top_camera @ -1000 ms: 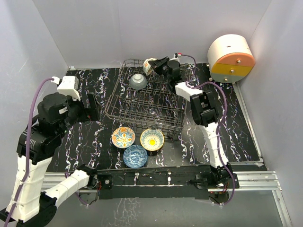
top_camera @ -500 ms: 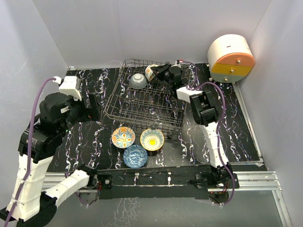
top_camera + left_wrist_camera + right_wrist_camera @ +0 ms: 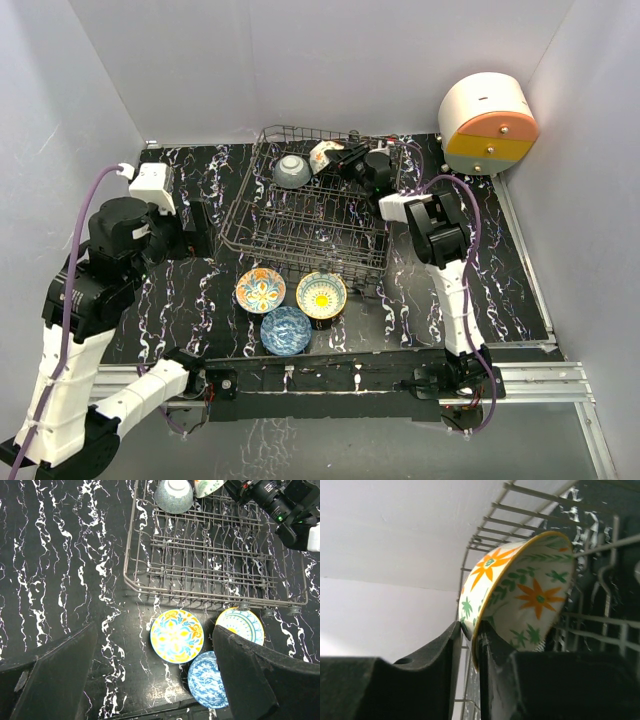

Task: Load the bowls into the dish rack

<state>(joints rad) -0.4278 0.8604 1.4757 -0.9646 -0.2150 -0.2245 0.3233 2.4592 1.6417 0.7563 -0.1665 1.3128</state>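
My right gripper (image 3: 340, 158) is opening around the rim of the orange-green floral bowl (image 3: 520, 595), letting it go on edge in the far right part of the dish rack (image 3: 300, 232); the bowl also shows in the top view (image 3: 323, 155). The speckled grey bowl (image 3: 292, 172) sits upside down in the rack's far end. The orange-blue floral bowl (image 3: 260, 290), yellow sunflower bowl (image 3: 321, 294) and blue bowl (image 3: 286, 329) lie on the table in front of the rack. My left gripper (image 3: 150, 680) is open and empty, high above the table's left side.
A round white drawer unit (image 3: 488, 124) with orange and yellow fronts stands at the back right. The black marbled table (image 3: 500, 270) is walled by grey panels. A metal rail (image 3: 540, 380) runs along the near edge.
My right gripper has lowered the orange-green floral bowl toward the rack's far end and shifted slightly toward the near side. My left arm has barely moved.
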